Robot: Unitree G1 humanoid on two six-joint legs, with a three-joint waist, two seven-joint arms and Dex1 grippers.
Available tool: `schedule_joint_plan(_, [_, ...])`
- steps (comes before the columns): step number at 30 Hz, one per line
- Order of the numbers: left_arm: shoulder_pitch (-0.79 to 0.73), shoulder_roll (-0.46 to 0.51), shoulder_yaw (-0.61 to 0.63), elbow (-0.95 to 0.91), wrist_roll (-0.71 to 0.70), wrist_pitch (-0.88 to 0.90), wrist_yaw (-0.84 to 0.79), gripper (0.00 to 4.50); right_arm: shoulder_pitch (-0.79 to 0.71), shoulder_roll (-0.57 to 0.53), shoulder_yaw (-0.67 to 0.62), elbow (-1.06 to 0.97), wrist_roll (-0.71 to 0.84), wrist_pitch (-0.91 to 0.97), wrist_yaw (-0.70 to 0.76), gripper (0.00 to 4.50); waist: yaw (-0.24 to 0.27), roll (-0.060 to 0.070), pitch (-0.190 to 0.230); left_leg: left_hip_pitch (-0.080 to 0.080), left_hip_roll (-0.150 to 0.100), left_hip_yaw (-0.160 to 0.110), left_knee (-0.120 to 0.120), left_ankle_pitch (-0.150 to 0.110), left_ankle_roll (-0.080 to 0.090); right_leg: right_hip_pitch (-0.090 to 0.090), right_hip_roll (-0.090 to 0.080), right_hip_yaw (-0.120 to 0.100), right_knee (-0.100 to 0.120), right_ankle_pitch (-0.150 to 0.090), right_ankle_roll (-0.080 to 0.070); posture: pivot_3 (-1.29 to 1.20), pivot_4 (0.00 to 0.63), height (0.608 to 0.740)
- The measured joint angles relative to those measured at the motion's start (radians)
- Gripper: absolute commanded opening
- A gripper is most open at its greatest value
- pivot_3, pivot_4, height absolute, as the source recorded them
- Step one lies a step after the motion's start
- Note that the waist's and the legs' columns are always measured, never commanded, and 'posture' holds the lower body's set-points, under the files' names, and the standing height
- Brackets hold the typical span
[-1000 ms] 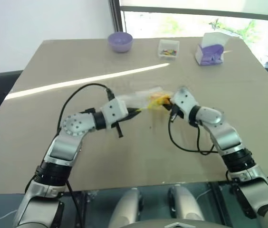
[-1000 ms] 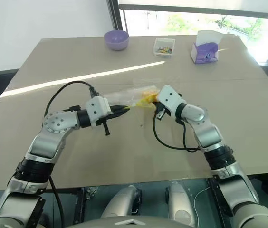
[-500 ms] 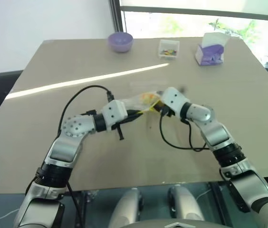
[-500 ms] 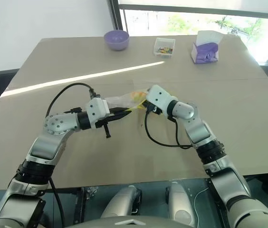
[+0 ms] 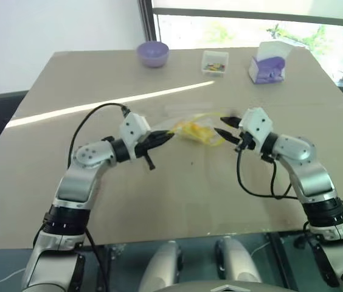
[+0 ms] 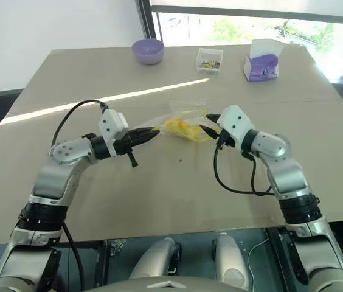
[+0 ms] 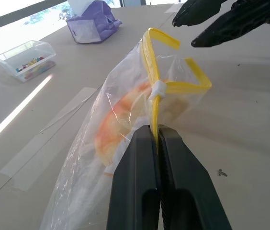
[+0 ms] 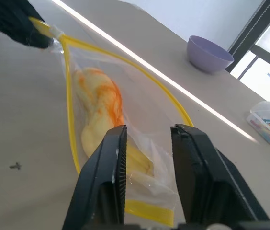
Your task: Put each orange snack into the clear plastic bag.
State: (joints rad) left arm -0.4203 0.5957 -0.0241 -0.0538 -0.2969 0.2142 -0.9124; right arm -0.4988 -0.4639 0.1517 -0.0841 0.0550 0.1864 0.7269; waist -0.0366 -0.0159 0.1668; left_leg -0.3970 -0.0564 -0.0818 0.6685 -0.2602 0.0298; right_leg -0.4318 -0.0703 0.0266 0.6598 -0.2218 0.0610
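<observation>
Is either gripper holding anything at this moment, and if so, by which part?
The left gripper is shut on the clear plastic bag, pinching its yellow mouth strip, with the orange snack inside. The right gripper is open and holds nothing.

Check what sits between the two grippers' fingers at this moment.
The clear plastic bag with the orange snack inside spans the stretch. The left gripper pinches its yellow strip; the right gripper is open beside its other end, as the left eye view shows.
</observation>
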Motion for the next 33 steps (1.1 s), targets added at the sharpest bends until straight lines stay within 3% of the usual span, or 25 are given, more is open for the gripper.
schedule_joint_plan(3, [-0.004, 0.001, 0.009, 0.000, -0.003, 0.009, -0.001, 0.00, 0.027, -0.068, 0.013, 0.007, -0.104, -0.066, -0.036, 3.42, 0.007, 0.000, 0.000, 0.000, -0.001, 0.000, 0.000, 0.000, -0.001, 0.000, 0.000, 0.000, -0.001, 0.000, 0.000, 0.00, 0.150, 0.740])
schedule_joint_plan(11, [-0.007, 0.001, 0.014, 0.000, -0.010, 0.024, -0.008, 0.00, 0.058, -0.118, 0.060, 0.113, -0.299, -0.224, -0.133, 3.42, 0.006, 0.000, 0.000, 0.000, 0.000, 0.001, 0.000, 0.002, -0.004, 0.000, 0.000, 0.000, 0.000, 0.000, 0.000, 0.00, 0.150, 0.740])
schedule_joint_plan(26, [-0.002, 0.007, 0.014, -0.019, -0.008, 0.025, -0.007, 0.00, -0.019, -0.055, 0.082, 0.250, -0.350, -0.356, -0.188, 3.42, 0.003, 0.000, 0.000, 0.000, 0.000, 0.000, 0.000, 0.002, -0.004, 0.000, 0.000, 0.000, -0.001, 0.000, 0.000, 0.00, 0.150, 0.740])
schedule_joint_plan(29, [0.001, 0.010, 0.014, -0.024, -0.007, 0.024, -0.007, 0.00, -0.019, -0.052, 0.082, 0.260, -0.340, -0.372, -0.176, 2.63, 0.003, 0.000, 0.000, 0.000, 0.000, 0.001, 0.000, 0.002, -0.004, 0.000, 0.000, 0.000, -0.001, 0.000, 0.000, 0.00, 0.150, 0.740])
schedule_joint_plan(33, [0.014, 0.018, 0.014, -0.035, -0.001, 0.021, -0.009, 0.00, -0.022, -0.052, 0.083, 0.267, -0.334, -0.391, -0.164, 0.70, 0.001, 0.000, 0.000, 0.000, 0.000, 0.001, 0.000, 0.002, -0.004, 0.000, 0.000, 0.000, 0.000, 0.000, 0.000, 0.00, 0.150, 0.740])
